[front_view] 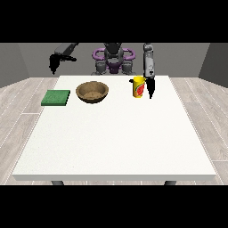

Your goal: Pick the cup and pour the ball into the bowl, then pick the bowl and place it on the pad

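A yellow cup (139,87) with a red mark stands upright on the white table (116,133), far right of centre. Whether a ball lies inside it is hidden. The hand at the view's right (150,88) hangs down right beside the cup, its thumb reaching along the cup's far rim. Left of the cup sits a brown wooden bowl (92,92). A flat green pad (56,97) lies at the table's left edge. The hand at the view's left (54,62) hangs in the air above and behind the table's far left corner, holding nothing.
The robot's torso (113,60) stands behind the far edge of the table. A wood-plank floor surrounds the table on all sides.
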